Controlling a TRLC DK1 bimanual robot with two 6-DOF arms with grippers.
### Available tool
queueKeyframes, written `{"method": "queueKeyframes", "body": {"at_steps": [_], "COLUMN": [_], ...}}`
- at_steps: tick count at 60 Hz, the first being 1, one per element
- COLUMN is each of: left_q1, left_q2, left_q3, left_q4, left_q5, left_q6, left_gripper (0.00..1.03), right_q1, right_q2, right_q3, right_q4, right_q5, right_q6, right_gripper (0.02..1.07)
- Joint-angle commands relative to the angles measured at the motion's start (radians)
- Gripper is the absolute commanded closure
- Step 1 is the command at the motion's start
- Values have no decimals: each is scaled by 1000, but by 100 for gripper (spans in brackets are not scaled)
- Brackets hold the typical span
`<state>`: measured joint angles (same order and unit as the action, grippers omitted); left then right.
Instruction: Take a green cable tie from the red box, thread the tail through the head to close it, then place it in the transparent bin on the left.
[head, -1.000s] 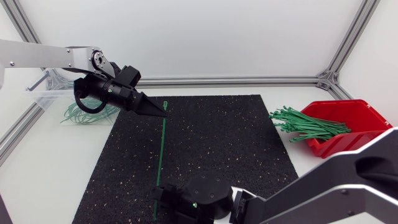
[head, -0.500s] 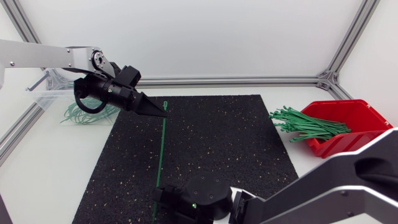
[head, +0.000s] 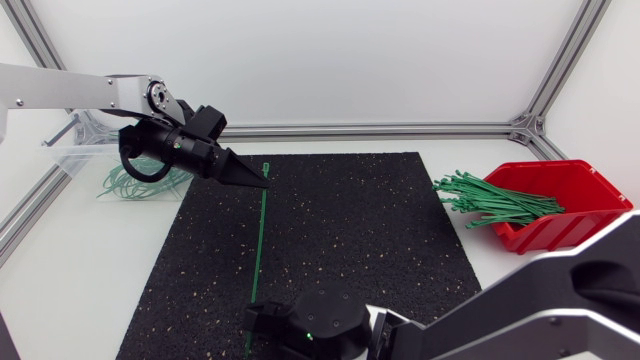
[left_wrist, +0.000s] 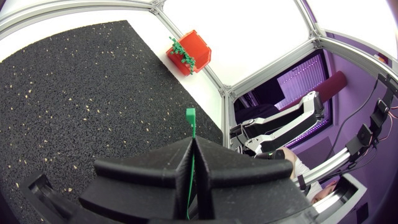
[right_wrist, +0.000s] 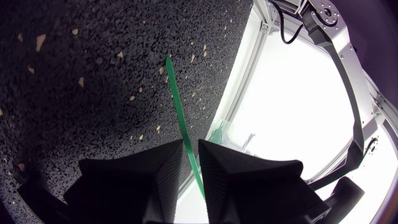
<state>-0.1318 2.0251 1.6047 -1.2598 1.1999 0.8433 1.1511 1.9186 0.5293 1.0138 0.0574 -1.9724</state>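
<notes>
Head view: 1 green cable tie stretches straight over the black mat between 2 grippers. The left gripper is clenched on its head end, near the transparent bin. The tail passes into the right gripper; whether that one grips it, I cannot tell. Risk: bent toward the head, a loosely held tail may slip free and miss the slot.
</notes>
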Motion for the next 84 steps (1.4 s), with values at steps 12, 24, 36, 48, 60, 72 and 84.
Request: {"method": "queueKeyframes", "body": {"at_steps": [12,24,36,48,60,72,84], "left_q1": [34,35,15,11,3,-14,-17], "left_q2": [14,20,29,34,40,44,27], "left_q3": [52,70,93,112,120,104,80], "left_q4": [-20,-21,-20,-21,-20,-20,-20], "left_q5": [12,12,12,12,12,12,9], "left_q6": [27,17,4,-9,-15,-13,-9], "left_gripper": [100,100,100,100,100,100,100], "right_q1": [38,41,42,47,45,36,22], "right_q2": [63,57,62,72,77,94,76], "right_q3": [37,41,55,72,77,97,101], "right_q4": [-12,-12,-12,-12,-12,-11,-9], "right_q5": [-42,-44,-47,-53,-57,-50,-48], "right_q6": [40,41,43,43,41,41,46], "right_gripper": [89,89,90,90,92,102,102]}}
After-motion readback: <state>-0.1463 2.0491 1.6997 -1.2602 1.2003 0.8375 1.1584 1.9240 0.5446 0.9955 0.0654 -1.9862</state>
